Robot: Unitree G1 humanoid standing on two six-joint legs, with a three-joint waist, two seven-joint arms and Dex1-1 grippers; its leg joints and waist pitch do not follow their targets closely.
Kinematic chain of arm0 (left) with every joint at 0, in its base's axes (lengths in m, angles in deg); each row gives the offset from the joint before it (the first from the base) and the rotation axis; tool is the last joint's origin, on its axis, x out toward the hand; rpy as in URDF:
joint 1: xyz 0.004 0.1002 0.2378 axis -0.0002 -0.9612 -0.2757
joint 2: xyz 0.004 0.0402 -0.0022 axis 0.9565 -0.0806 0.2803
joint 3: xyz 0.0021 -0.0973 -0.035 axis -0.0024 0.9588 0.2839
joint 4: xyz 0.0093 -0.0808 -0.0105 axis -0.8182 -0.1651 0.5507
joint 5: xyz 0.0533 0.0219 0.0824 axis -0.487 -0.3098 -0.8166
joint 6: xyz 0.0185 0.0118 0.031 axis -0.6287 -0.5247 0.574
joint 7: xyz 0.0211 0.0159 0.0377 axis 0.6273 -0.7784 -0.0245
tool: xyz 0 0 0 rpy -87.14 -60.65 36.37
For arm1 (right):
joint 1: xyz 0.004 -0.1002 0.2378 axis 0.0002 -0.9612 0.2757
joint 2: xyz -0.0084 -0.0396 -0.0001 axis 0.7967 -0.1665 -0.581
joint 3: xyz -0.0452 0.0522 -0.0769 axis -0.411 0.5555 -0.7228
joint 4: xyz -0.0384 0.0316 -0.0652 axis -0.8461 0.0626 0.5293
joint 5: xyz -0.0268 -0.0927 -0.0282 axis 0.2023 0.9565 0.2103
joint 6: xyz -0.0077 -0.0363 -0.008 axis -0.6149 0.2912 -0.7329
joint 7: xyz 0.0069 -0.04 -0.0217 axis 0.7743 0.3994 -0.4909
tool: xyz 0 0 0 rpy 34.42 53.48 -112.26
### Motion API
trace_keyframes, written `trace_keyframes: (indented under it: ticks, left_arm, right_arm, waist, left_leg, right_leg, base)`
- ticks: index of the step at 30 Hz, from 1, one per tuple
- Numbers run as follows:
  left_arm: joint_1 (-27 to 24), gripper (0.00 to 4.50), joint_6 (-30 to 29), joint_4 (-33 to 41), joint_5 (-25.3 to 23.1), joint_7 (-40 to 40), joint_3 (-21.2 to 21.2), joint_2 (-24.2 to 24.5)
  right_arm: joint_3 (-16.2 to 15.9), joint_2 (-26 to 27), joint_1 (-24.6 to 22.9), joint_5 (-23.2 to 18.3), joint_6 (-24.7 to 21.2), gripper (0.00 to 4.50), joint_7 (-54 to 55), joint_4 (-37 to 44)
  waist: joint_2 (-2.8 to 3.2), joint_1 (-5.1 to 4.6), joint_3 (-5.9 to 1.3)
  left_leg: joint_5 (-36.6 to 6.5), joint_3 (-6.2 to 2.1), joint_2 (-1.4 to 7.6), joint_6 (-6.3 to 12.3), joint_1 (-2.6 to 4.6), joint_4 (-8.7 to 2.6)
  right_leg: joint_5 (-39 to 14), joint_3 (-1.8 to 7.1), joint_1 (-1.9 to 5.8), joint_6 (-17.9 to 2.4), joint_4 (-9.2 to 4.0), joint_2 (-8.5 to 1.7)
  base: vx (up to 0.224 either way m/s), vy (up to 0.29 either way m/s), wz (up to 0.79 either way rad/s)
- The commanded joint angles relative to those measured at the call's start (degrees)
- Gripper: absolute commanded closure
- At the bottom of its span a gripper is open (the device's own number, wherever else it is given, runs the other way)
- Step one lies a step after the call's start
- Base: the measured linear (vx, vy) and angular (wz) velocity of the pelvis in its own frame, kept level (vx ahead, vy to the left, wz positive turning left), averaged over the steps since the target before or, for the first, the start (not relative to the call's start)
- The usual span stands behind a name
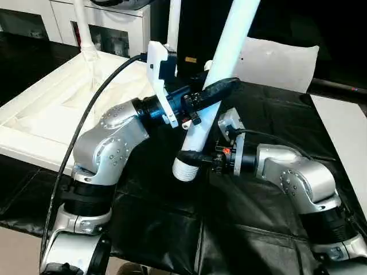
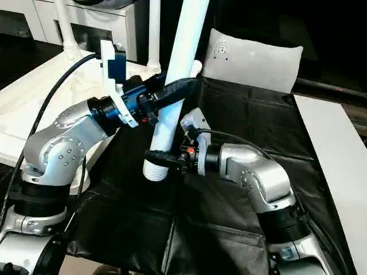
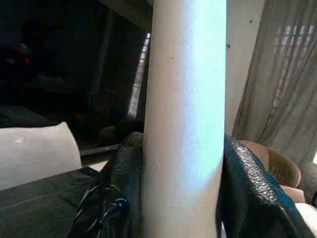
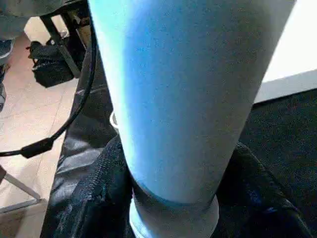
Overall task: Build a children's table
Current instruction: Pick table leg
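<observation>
White plastic, smooth and slightly tapered: the leg (image 1: 221, 77) stands tilted between my two arms, its ribbed threaded end low over the black cloth (image 1: 275, 114) and its top leaning away to my right. My left gripper (image 1: 215, 91) is clamped across the shaft partway up; my right gripper (image 1: 192, 158) is closed around it just above the threads. The wrist views confirm both grips, black pads hugging the leg on either side.

The tabletop (image 1: 34, 123) lies underside up to my left, with two legs (image 1: 83, 28) already standing in its far sockets. So the step in hand, as I judge it, is carrying this leg to a free corner socket and screwing it in.

To do it well I should bring the leg upright before lowering, so the threads meet the socket squarely rather than cross-threading. The lower grip sits near the threads; I would need to slide or release it before seating, letting the upper hold steer.
</observation>
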Motion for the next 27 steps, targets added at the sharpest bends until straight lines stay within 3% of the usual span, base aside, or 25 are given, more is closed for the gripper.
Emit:
trace_keyframes:
  ticks: [1, 9, 11, 14, 18, 23, 27]
  left_arm:
    - [0.6, 2.20, -1.0, 3.0, 3.2, 0.4, 0.4, -1.1]
    - [0.8, 1.50, -5.5, 6.4, 9.0, 0.8, 0.1, -3.1]
    - [1.0, 1.36, -5.1, 6.4, 8.6, -0.4, 0.2, -3.9]
    - [1.8, 1.08, -3.8, 4.3, 9.0, -3.8, 2.6, -6.5]
    - [4.6, 0.79, -0.2, 2.1, 15.3, -6.9, 9.7, -9.4]
    - [5.8, 0.39, -0.9, 1.8, 18.4, -8.3, 12.9, -10.2]
    - [6.7, 0.06, 3.8, 0.0, 16.2, -12.3, 16.5, -10.1]
  right_arm:
    - [0.7, -0.3, -0.6, 0.0, 0.1, 2.58, 0.5, 0.4]
    - [0.2, 0.2, -0.9, 1.2, 1.9, 2.58, 1.2, -0.2]
    - [0.1, 0.4, -0.8, 1.7, 2.5, 2.58, 1.5, -0.6]
    - [0.8, 1.4, -0.6, 2.0, 3.7, 2.58, 2.7, -1.6]
    - [2.5, 3.3, -0.2, 2.1, 5.6, 2.58, 4.9, -3.2]
    - [2.9, 4.4, -0.4, 2.4, 7.4, 2.58, 6.1, -4.2]
    - [4.2, 6.3, -0.3, 3.9, 11.2, 2.58, 10.0, -5.4]
  waist:
    - [0.65, -0.09, -3.85]
    - [0.50, -0.05, -3.82]
    - [0.46, -0.05, -3.82]
    - [0.37, -0.13, -3.74]
    - [-0.02, -0.02, -3.90]
    - [0.08, -0.15, -3.83]
    - [0.80, -0.19, -3.83]
  left_leg:
    - [-8.6, -1.14, 3.70, -1.53, 1.24, -4.57]
    - [-8.5, -1.01, 3.61, -1.47, 1.22, -4.47]
    - [-8.6, -1.07, 3.62, -1.40, 1.19, -4.49]
    - [-9.2, -1.06, 3.65, -1.40, 1.19, -4.53]
    - [-8.6, -1.03, 3.51, -1.33, 1.08, -4.36]
    - [-8.0, -1.01, 3.46, -1.09, 0.96, -4.39]
    - [-8.8, -1.14, 3.59, -1.53, 1.19, -4.57]
  right_leg:
    - [-12.1, 3.13, 2.35, -9.0, -4.59, -6.62]
    - [-12.2, 3.14, 2.31, -9.4, -4.53, -6.56]
    - [-12.8, 3.11, 2.38, -9.2, -4.67, -6.54]
    - [-14.0, 3.13, 2.32, -8.8, -4.90, -6.55]
    - [-14.1, 3.06, 2.48, -8.8, -4.92, -6.58]
    - [-12.6, 3.03, 2.44, -8.7, -4.70, -6.46]
    - [-12.4, 3.04, 2.35, -8.4, -4.75, -6.41]
  base:
    - [0.000, 0.000, 0.00]
    - [0.000, 0.000, 0.00]
    - [0.000, 0.000, 0.00]
    - [0.000, 0.000, 0.00]
    - [0.000, 0.000, 0.00]
    - [0.000, 0.000, 0.00]
    - [0.000, 0.000, 0.00]
